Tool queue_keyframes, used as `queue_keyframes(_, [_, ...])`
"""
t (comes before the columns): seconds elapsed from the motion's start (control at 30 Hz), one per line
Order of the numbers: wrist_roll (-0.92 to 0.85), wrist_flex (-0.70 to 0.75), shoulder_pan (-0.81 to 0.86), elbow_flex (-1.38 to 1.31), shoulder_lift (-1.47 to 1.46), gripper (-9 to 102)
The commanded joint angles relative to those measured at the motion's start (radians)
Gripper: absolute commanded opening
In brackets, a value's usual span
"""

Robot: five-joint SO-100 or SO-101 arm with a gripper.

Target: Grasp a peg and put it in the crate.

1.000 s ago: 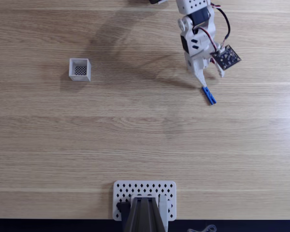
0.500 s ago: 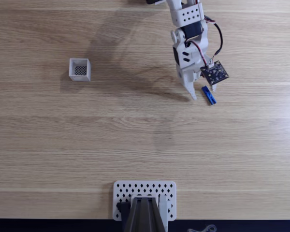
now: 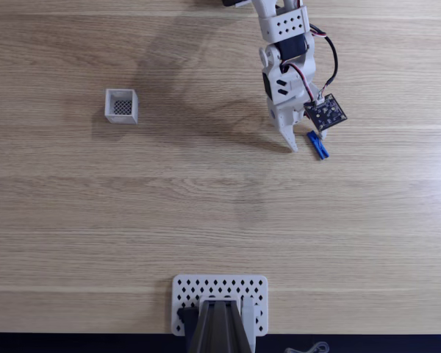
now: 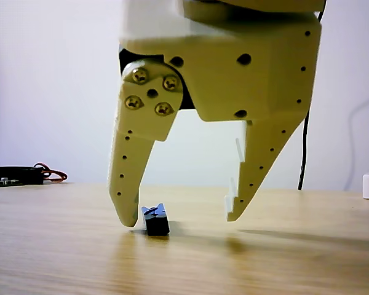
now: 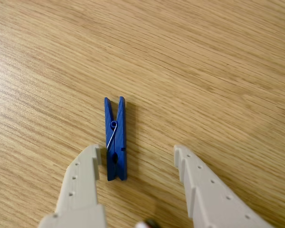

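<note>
Wrist view: my gripper (image 5: pixel 137 154) stands part open, holding nothing; its left finger (image 5: pixel 88 164) sits just beside the slim blue peg (image 5: pixel 115 138), which lies flat on the wood-grain table (image 5: pixel 218 71). Fixed view: the small white mesh-bottomed crate (image 3: pixel 121 106) rests well apart, leftward.

Bare table (image 3: pixel 206 191) toward crate (image 3: pixel 121 106)

Your hand (image 3: pixel 303 144) has swung left in the fixed view and dropped low, so its spread fingers now straddle the near end of the peg (image 3: pixel 318 145), rather than covering it.
</note>
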Motion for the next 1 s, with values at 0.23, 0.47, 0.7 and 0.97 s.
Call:
queue_keyframes(0.23, [0.015,-0.023,-0.032,0.044,0.041,6])
queue_keyframes(0.47, [0.015,-0.023,-0.029,0.058,0.091,0])
queue_keyframes(0.7, [0.017,-0.025,-0.023,0.060,0.160,-1])
queue_keyframes(0.97, [0.017,-0.132,0.026,0.123,0.255,-1])
